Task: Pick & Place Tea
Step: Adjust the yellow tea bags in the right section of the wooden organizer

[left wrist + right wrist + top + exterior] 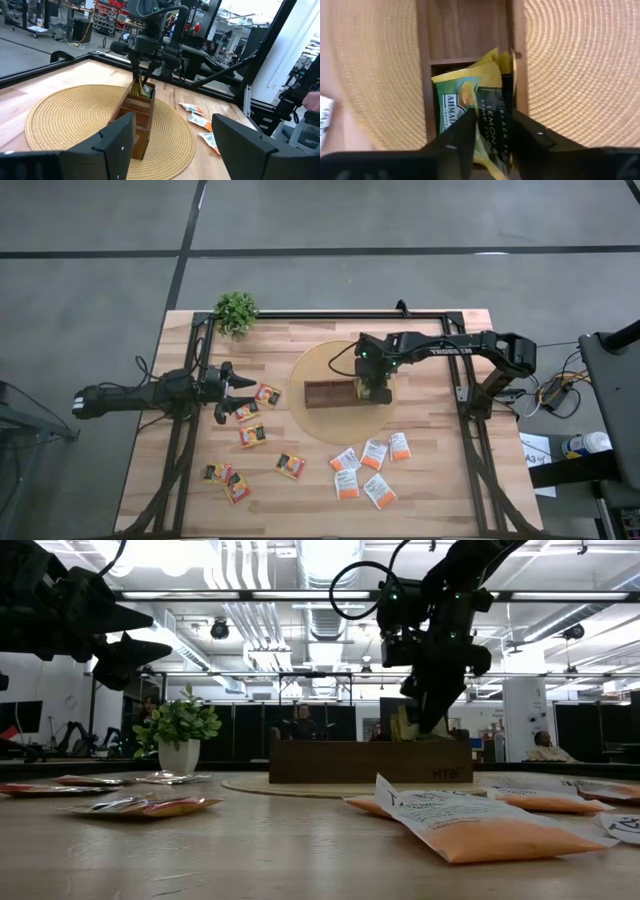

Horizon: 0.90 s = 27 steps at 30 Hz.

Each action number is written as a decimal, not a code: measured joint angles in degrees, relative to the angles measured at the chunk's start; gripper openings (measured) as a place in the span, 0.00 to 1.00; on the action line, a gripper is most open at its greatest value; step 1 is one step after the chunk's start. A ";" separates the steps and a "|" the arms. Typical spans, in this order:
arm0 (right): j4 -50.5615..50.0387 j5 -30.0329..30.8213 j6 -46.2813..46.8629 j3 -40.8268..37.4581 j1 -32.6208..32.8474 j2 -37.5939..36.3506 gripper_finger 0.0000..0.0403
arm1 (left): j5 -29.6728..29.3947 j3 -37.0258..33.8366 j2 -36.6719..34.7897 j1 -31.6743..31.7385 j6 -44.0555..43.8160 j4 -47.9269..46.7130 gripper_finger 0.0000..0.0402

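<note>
The right gripper (374,392) hangs over the right end of the long wooden box (328,393), which lies on the round woven mat (310,425) at the middle of the table (440,470) in the high view. In the right wrist view its jaws stand a little apart, straddling a green-yellow sachet (470,107) that sits upright in the box's end compartment. Whether the jaws are gripping that sachet or have let it go, I cannot tell. At least one more yellow packet stands beside it in the same compartment; the neighbouring compartment looks bare.

The left gripper (232,392) waits at the left of the high view, above the table near a yellow-red sachet (267,394), its jaws wide apart and holding nothing.

By my reading the task is under way but far from finished. The green-yellow kind seems to be going into the box, as none of it shows loose on the table. Still to be moved are the yellow-red sachets (252,435) scattered in the lower left of the high view and the white-orange sachets (373,454) clustered in the lower centre right, just below the mat. The potted plant (236,311) stands at the table's upper left, apart from the work.
</note>
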 joint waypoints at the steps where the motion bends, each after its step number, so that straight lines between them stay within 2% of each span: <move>1: -0.07 -0.63 0.04 0.00 0.00 0.00 0.29 | 0.00 0.01 0.00 0.02 -0.01 0.01 0.64; 8: -0.13 -3.88 1.89 0.00 0.00 0.04 0.54 | 0.00 0.01 0.00 0.01 0.01 0.00 0.64; 14: -1.25 -5.18 4.66 0.00 0.02 0.04 0.68 | 0.00 0.02 0.00 0.00 0.01 -0.01 0.64; 18: -1.96 -4.47 5.15 0.00 0.04 0.04 0.74 | 0.00 0.02 0.00 0.01 0.00 -0.02 0.64; 21: -1.33 -1.64 6.13 -0.02 0.56 0.11 0.76 | 0.00 0.01 0.00 0.02 -0.01 -0.02 0.64; 27: -0.56 0.13 4.51 -0.60 2.09 0.17 0.75 | 0.00 0.01 0.00 0.02 0.01 -0.02 0.64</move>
